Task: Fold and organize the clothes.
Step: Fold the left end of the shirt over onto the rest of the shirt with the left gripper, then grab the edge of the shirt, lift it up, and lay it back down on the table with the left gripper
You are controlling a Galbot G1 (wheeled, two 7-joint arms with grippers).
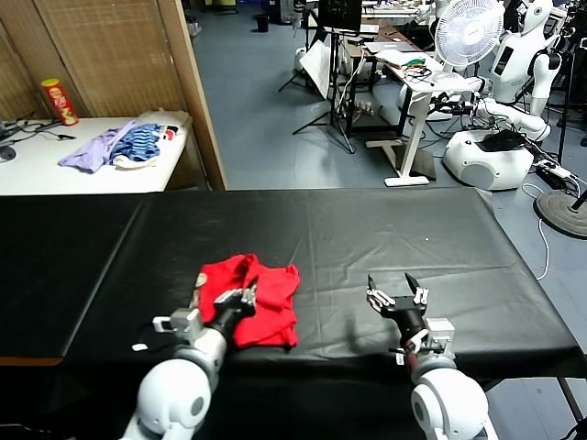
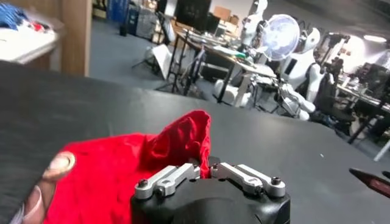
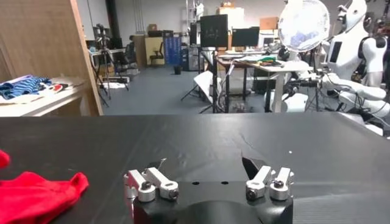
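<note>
One red T-shirt (image 1: pixel 252 298) pinched by left claw (image 1: pixel 246 298); right claw (image 1: pixel 396 295) spread.

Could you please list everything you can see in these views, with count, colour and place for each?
T-shirt: one, bright red, crumpled on the black table, near the front edge, left of centre.
Table: one, black-covered, spanning the foreground.
Side table: one, white, back left.
Garments: two, lilac and blue-striped, on the side table.
Can: one, red and yellow, upright on the side table.
Fan: one, white, back right.
Left claw: shut on the T-shirt.
Right claw: open, above bare table, apart from the shirt.
</note>
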